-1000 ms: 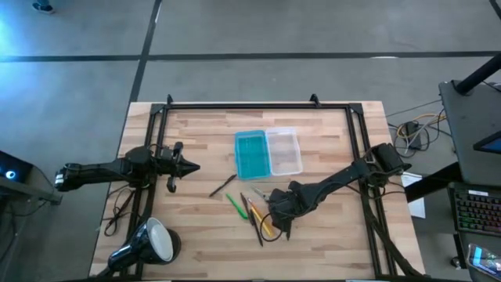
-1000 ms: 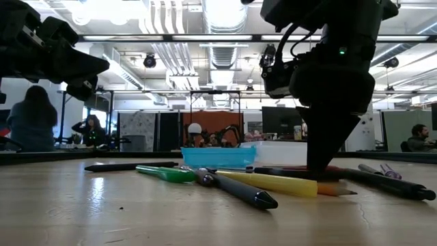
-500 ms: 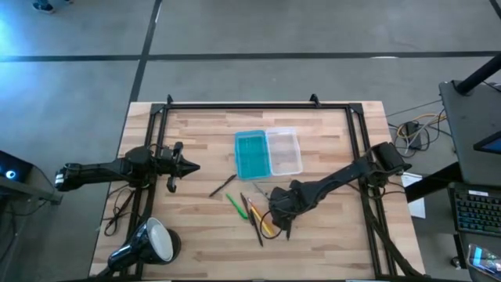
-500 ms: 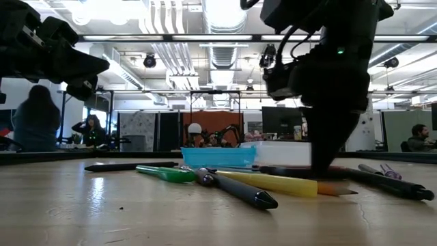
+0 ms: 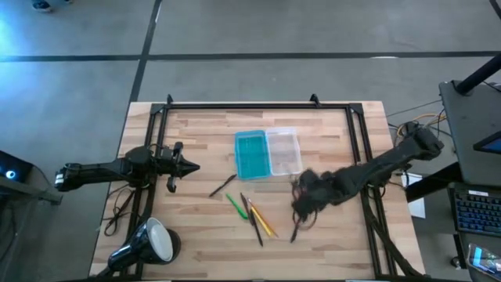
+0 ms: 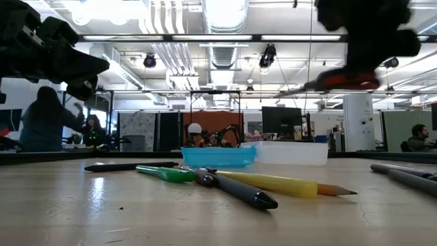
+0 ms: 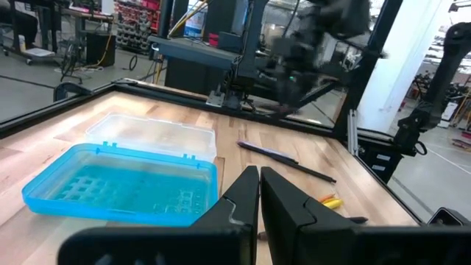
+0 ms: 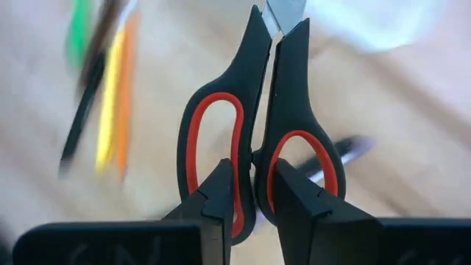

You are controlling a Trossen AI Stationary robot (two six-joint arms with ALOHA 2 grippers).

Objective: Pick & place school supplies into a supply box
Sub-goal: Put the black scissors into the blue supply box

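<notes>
My right gripper (image 5: pixel 304 202) hangs above the table to the right of the loose pens, shut on the black, red-lined scissors (image 8: pixel 254 110), which show high up in the low view (image 6: pixel 340 79). The supply box lies open at the far middle, with its turquoise lid (image 5: pixel 251 154) beside its clear tray (image 5: pixel 283 151). A green pen (image 5: pixel 234 205), a yellow-orange pencil (image 5: pixel 263 220) and dark pens (image 5: pixel 222 186) lie flat on the table. My left gripper (image 5: pixel 192 167) is shut and empty over the left side. My right gripper pinches the scissors at the handles, where the inner sides of the two loops (image 8: pixel 252 158) meet, with one fingertip (image 8: pixel 221 188) over each loop. The fingers come from above, pointing down. The scissors are lifted clear of the table and lie roughly level under the fingers (image 6: pixel 340 79).
A black-and-white round lamp (image 5: pixel 150 243) lies at the near left corner. A dark pen (image 5: pixel 295 230) lies under my right gripper. A black frame (image 5: pixel 258 106) runs along the far edge and both sides. Bare wood lies near the front edge.
My right gripper has gone up and toward the table's right edge, away from the pile of pens. The scissors have come off the table with it and hang clear. The pens in the pile have stayed where they were, but the dark pen at the right has shifted to the right.
</notes>
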